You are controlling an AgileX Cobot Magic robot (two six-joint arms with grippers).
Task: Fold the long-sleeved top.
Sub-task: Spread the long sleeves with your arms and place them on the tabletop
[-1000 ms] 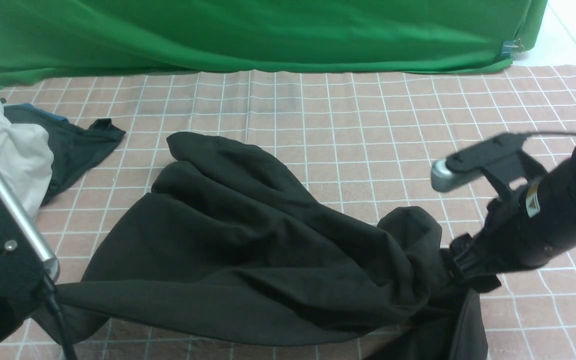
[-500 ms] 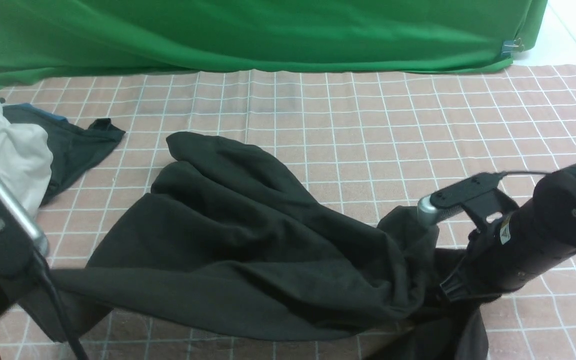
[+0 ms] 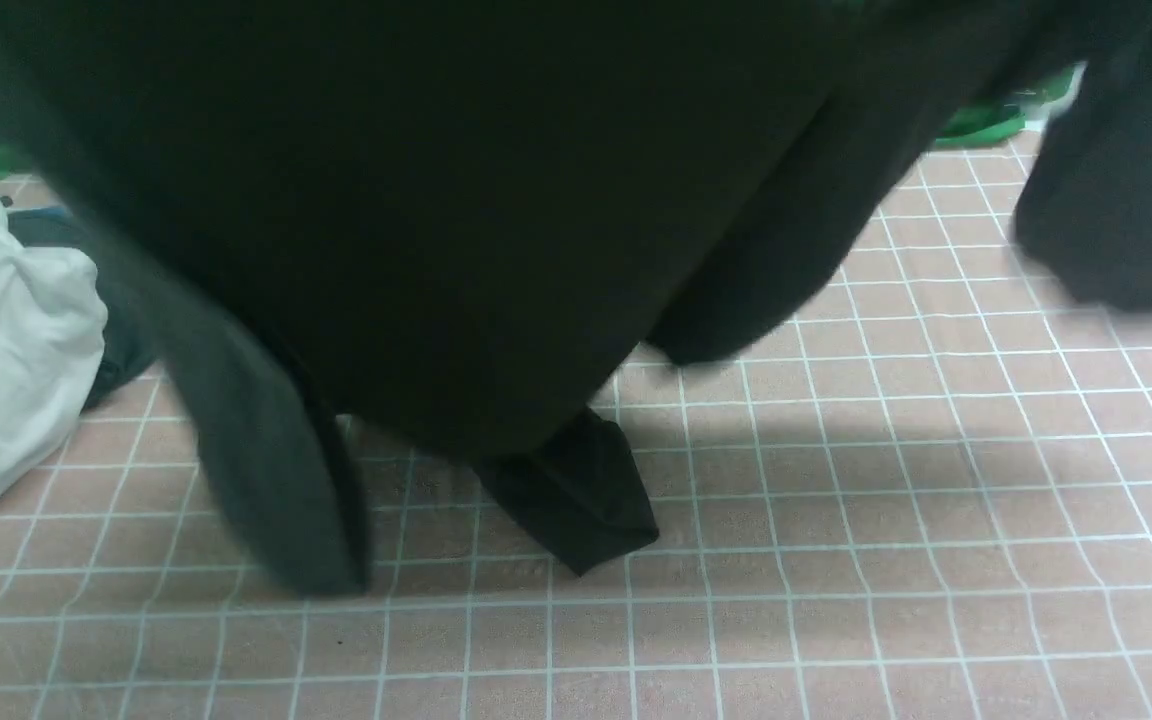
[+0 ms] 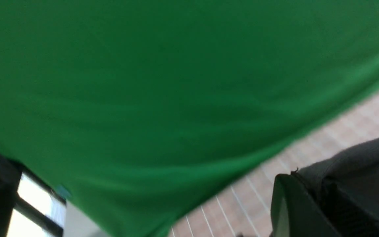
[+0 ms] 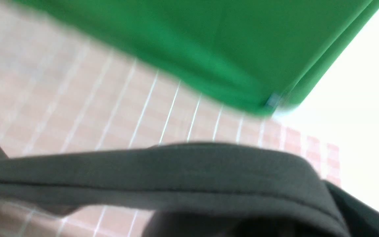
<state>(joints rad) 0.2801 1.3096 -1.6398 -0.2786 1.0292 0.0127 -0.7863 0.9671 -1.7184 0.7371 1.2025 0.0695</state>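
Black long-sleeved top point(image 3: 436, 200) hangs clamped in left pincer point(image 4: 303, 197) and right pincer.

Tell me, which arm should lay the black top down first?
Probably right: the table on its side is bare, while on the left the black top hangs down beside the white garment.

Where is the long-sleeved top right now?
In the front view the long-sleeved top hangs raised across the upper frame, above the checked cloth; one cuff dangles low near centre, right of the white garment.
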